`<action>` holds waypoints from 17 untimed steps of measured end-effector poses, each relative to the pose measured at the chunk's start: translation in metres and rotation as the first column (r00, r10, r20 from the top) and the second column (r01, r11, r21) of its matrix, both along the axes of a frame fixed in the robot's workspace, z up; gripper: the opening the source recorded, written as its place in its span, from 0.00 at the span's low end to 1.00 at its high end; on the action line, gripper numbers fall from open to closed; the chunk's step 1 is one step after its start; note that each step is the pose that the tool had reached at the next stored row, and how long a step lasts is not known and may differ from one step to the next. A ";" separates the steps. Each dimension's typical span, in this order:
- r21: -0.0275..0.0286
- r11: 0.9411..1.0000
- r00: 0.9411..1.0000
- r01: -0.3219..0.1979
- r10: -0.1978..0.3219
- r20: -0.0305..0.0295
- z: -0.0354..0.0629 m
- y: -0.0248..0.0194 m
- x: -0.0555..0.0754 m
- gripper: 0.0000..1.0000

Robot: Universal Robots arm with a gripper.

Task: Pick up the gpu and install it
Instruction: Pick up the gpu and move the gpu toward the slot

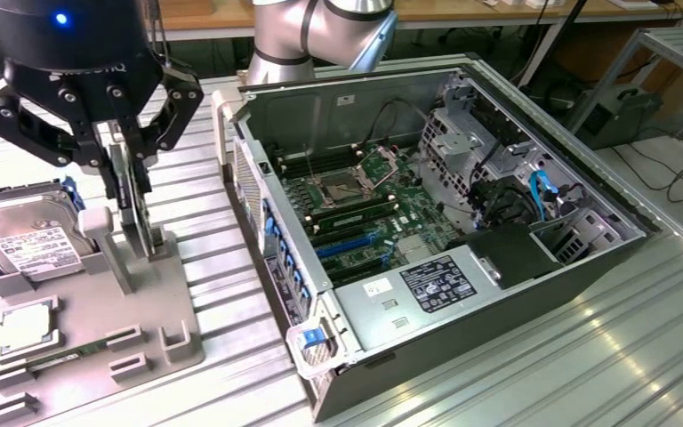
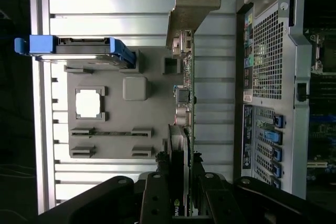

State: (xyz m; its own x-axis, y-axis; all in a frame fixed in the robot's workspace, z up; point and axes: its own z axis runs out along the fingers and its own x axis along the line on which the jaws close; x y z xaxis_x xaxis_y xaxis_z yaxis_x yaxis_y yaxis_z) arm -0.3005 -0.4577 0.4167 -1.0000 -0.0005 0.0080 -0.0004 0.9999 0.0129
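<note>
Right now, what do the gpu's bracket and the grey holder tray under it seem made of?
The gpu bracket: likely thin sheet metal, pale silver-beige with dull sheen, flat stamped shape. The holder tray: probably plastic, uniform matte grey, blocky moulded slots.

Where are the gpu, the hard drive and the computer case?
gpu [image 2: 186, 14], wrist view, on its pale metal bracket.
hard drive [image 1: 31, 244], exterior view, on its labelled top face.
computer case [image 1: 496, 329], exterior view, on its dark outer wall.
</note>
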 end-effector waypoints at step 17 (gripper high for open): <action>-0.007 1.000 1.000 0.000 0.000 0.005 0.0256 0.0000 -0.001 0.27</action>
State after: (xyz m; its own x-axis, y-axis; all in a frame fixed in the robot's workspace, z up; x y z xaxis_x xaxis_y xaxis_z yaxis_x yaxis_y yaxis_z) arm -0.3011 -0.4577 0.4423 -1.0000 -0.0006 0.0029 -0.0005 1.0000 0.0057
